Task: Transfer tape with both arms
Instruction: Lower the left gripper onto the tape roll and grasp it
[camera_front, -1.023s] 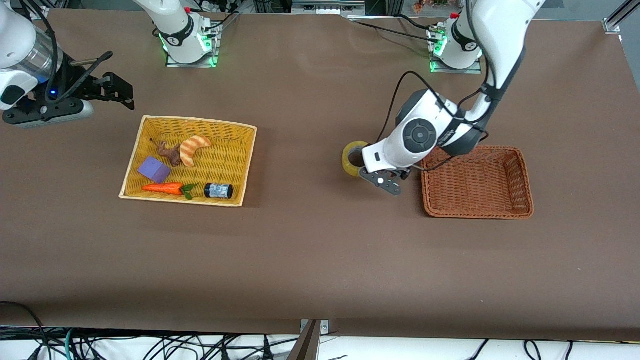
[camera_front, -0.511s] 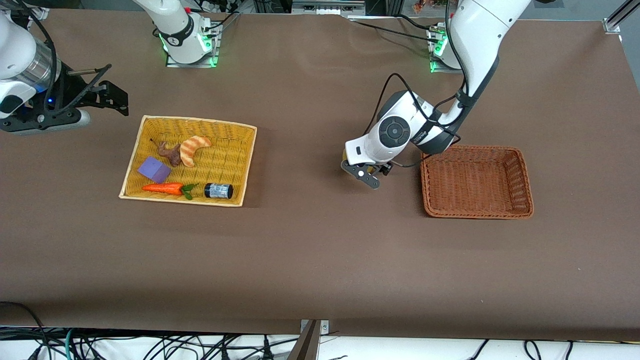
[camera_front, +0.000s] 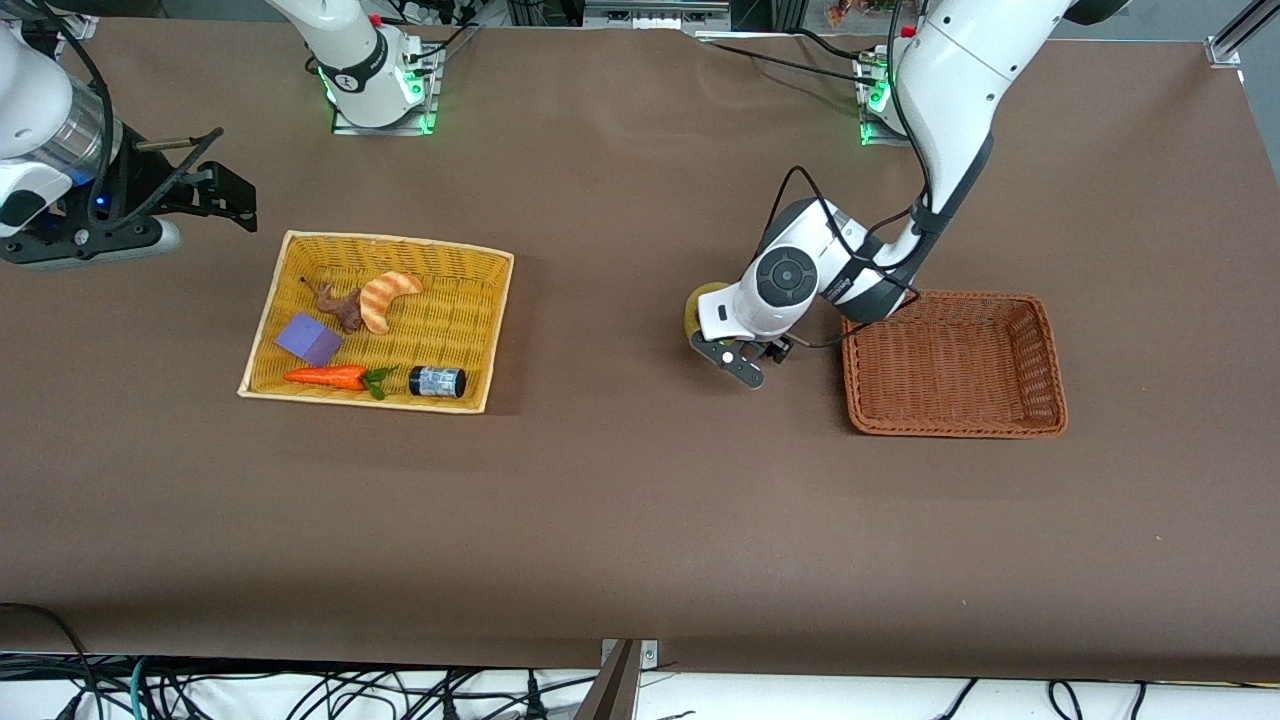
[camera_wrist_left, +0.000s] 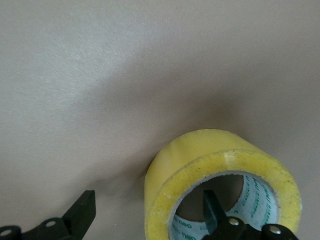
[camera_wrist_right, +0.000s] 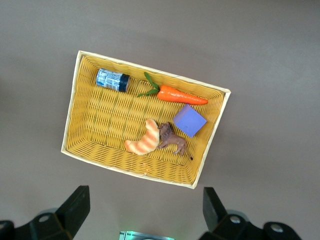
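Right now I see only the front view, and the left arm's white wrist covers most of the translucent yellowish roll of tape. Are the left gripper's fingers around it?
Observer: In the left wrist view the left gripper is open and straddles the wall of the translucent yellowish roll of tape. One finger is inside the hole; the other is outside, apart from the roll.
Operator: Is the roll lifted?
Observer: It seems not. It looks to rest on the brown table, with its shadow meeting its base.
Operator: And the right gripper?
Observer: The right wrist view shows the right gripper open with nothing between its fingers. It waits above the table, beside the yellow wicker basket.
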